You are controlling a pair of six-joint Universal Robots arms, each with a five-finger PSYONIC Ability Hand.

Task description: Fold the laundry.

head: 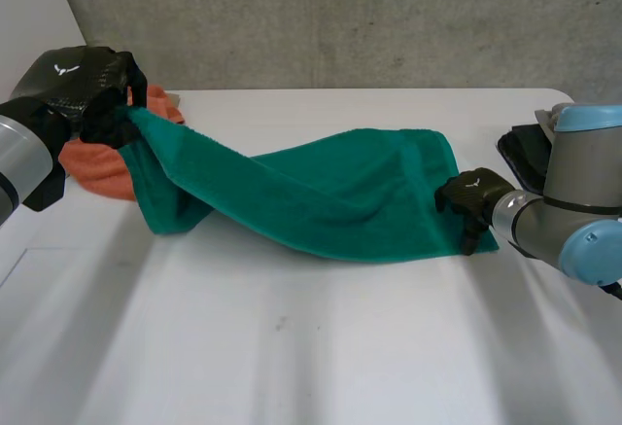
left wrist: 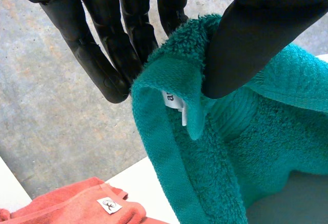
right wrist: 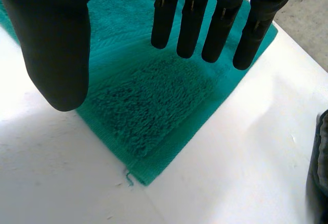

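Note:
A teal green towel (head: 330,192) stretches across the white table (head: 321,357), rumpled and sagging in the middle. My left hand (head: 102,104) holds its far left corner lifted off the table. In the left wrist view that hand (left wrist: 256,34) pinches the towel's (left wrist: 230,147) hemmed corner, with a white label, between thumb and fingers (left wrist: 118,49). My right hand (head: 471,201) is at the towel's near right corner. In the right wrist view that hand (right wrist: 192,24) hovers over the flat corner (right wrist: 148,111), fingers straight, thumb apart, holding nothing.
An orange towel (head: 97,172) lies bunched under and behind the lifted left corner, also visible below my left hand (left wrist: 77,206). A dark object (head: 525,148) sits at the table's right edge by my right arm. A grey concrete wall (head: 340,17) runs behind the table.

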